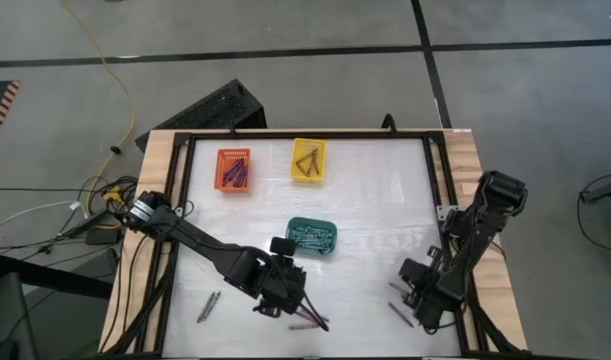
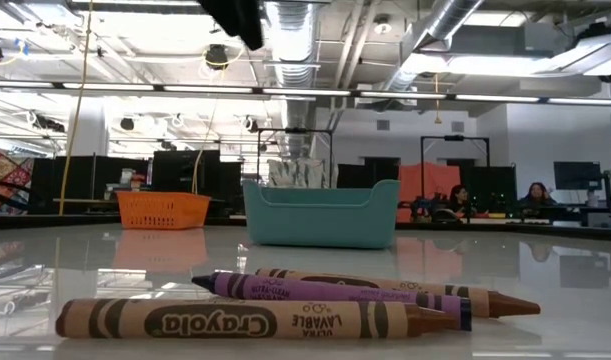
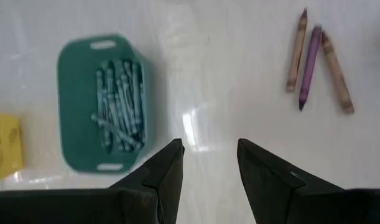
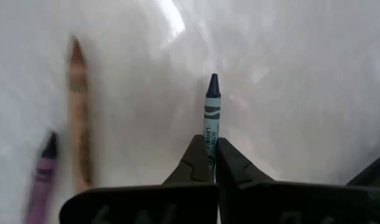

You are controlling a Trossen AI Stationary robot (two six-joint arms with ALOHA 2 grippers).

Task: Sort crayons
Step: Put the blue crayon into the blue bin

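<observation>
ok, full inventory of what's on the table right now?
Orange basket: one, far left, purple crayons inside.
Yellow basket: one, far centre, brown crayons inside.
Teal basket: one, mid-table, teal crayons inside.
Loose crayons: three, two brown and one purple, near edge by the left hand.
Crayon pair: two, near-left edge; colours unclear.
Teal crayon: one, held.
Brown crayon and purple crayon: beside right hand.
Left hand: open, empty.
Right hand: shut on teal crayon.
</observation>
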